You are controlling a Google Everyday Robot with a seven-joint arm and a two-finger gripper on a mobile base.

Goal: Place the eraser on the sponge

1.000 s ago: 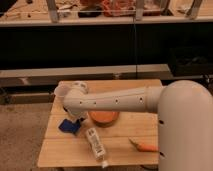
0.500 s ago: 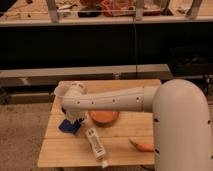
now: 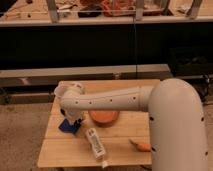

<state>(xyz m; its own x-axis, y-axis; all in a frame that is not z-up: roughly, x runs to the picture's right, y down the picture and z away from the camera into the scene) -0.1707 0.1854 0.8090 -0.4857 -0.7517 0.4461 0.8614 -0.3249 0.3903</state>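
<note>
Over table's [image 3: 125, 89] left | arm [image 3: 115, 98] stretched leftward, wrist bent down | fingers [image 3: 71, 119] at blue block [image 3: 69, 126], opening unclear

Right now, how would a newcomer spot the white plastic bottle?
On the light wooden table, look just in front of the flat orange disc, right of the gripper over the small blue block. The white plastic bottle is long and lies flat.

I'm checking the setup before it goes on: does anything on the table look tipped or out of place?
The white bottle lies on its side near the front edge of the table. The gripper is low at the blue object on the left. Nothing else stands out.
</note>
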